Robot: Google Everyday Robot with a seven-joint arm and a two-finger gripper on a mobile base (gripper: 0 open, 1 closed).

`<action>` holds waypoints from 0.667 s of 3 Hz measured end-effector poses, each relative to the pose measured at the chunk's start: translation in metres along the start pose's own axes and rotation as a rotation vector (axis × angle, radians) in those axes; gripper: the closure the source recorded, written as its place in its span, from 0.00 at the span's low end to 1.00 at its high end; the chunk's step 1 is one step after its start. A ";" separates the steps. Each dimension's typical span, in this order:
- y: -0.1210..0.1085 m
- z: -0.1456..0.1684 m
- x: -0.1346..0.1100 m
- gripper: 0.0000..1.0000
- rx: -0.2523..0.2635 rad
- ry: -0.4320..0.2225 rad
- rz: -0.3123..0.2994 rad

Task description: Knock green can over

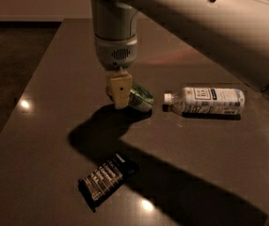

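Observation:
The green can (141,98) lies on its side on the dark table (45,126), near the middle. My gripper (120,91) hangs from the arm just left of the can and partly covers its left end. The tan finger (120,89) faces the camera and touches or nearly touches the can.
A clear plastic bottle (205,100) with a white label lies on its side right of the can, cap toward it. A dark snack packet (107,179) lies nearer the front. The arm's shadow (125,140) crosses the table. The table's left edge (26,86) drops to the floor.

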State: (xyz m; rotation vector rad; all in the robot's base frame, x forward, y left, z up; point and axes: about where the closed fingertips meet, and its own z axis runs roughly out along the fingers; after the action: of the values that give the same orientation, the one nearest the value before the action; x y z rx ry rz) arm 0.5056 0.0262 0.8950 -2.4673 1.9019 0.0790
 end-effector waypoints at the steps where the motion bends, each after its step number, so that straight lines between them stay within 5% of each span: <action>1: -0.002 0.002 -0.006 0.35 0.002 0.015 -0.032; 2: -0.001 0.003 -0.012 0.12 0.002 0.017 -0.056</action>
State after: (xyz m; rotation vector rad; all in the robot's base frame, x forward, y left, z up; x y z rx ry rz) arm 0.5037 0.0385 0.8927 -2.5258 1.8365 0.0552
